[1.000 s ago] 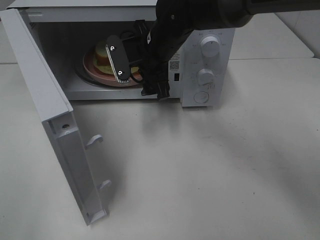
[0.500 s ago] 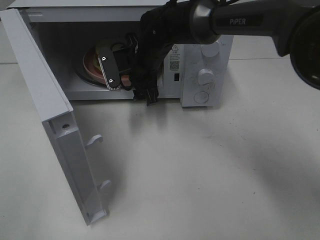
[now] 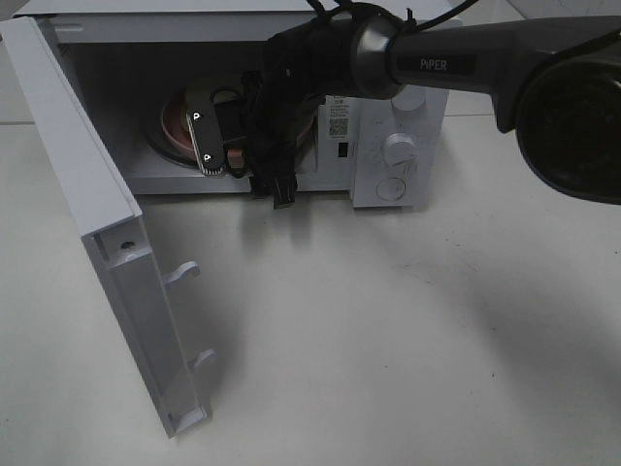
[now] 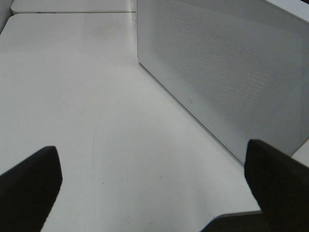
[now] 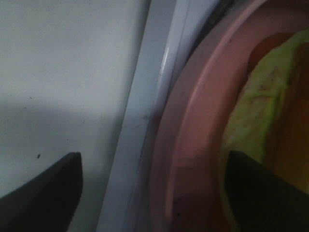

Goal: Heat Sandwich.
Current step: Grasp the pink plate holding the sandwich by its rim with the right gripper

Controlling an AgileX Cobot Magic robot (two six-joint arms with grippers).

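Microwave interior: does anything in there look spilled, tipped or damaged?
Nothing stands out. The pink plate lies flat inside the microwave, and the sandwich rests on it with no spill visible. Much of the interior is hidden behind the arm.

Soft, even light is falling, the arm casting a faint shadow on the surface. Up close, the plate is looking blurred and dim.
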